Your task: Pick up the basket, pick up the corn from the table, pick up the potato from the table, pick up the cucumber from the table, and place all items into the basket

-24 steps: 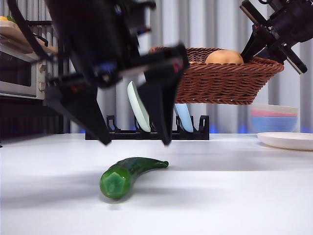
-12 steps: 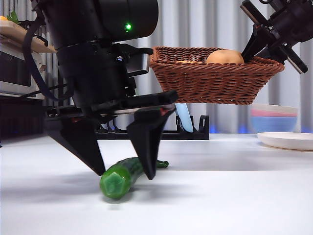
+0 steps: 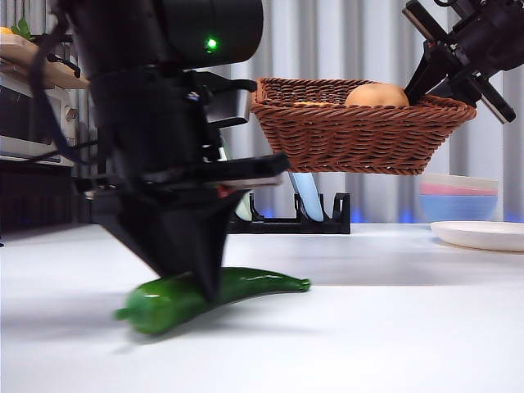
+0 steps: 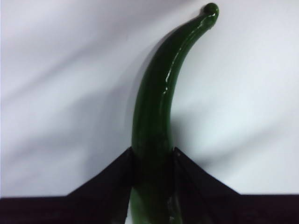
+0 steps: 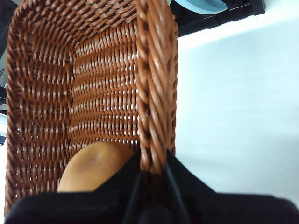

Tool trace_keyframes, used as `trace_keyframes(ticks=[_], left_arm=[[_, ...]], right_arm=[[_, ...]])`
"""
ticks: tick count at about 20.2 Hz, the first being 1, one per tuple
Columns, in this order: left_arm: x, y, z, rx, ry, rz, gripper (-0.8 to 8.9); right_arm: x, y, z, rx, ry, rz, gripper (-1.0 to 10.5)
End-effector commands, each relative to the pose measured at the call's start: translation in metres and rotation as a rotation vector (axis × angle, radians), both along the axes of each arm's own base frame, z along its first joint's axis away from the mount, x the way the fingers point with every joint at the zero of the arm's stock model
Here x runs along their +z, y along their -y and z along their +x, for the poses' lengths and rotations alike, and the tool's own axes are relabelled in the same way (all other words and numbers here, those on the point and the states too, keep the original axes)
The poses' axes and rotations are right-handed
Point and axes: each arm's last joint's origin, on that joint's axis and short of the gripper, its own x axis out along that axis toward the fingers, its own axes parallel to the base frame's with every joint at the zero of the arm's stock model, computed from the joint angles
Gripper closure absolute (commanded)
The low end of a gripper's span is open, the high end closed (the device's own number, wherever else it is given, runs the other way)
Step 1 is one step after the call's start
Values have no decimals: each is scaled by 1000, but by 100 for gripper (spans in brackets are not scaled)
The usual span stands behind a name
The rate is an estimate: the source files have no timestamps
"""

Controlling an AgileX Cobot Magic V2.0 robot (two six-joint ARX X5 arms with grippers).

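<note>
Now: left gripper on cucumber, right gripper holding basket aloft

We see the left gripper (image 3: 192,278) down at the table (image 3: 393,327), near the front edge, its two black jaws pressed against both sides of the cucumber (image 3: 217,293). We read that as pinching it at the thick end. In the left wrist view the cucumber (image 4: 161,107) runs out from between the jaws and curves to a thin tip; it lies on the white surface. We cannot tell if it has left the table.

We see the right gripper (image 5: 152,175) clamped on the braided rim of the basket (image 5: 93,84), one jaw inside and one outside the wall. In the front view the basket (image 3: 360,135) hangs in the air, well above the table, toward the right back corner. The potato (image 3: 375,95) sits inside it, beside the gripped rim; the right wrist view shows it (image 5: 93,165) touching the inner wall. We cannot make out the corn.

Behind, along the back edge, we note a black plate rack (image 3: 303,221), and stacked bowls (image 3: 458,196) and a white plate (image 3: 483,236) at the right edge.
</note>
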Motion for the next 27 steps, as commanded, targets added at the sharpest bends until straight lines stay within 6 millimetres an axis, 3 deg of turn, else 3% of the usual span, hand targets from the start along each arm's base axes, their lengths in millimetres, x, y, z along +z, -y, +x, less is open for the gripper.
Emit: trace_keyframes(ticks=[1,7,10,14,16,21,27], left_arm=[[9,-10,-11,-40,-29,54,823],[58,-44,-56,-194,-107,52,823],[88,-61,-76,-359,-82,-115,823],[131,-79,-95,-526,117,-425,822],[150,-84,-98,-525,261,-531,823],[192,-83,-89,-334,642,-777,822],[201,-60,-64,-93,770,-893,822]], right_arm=[[10,0,-1,3,35,22,958],[10,0,-1,1,35,21,958],[10,0,-1,0,35,20,958],[10,-1,-1,2,34,21,958],[10,-1,-1,4,31,21,958],[8,-5,-3,18,8,20,958],[5,-23,-9,76,-37,13,958]])
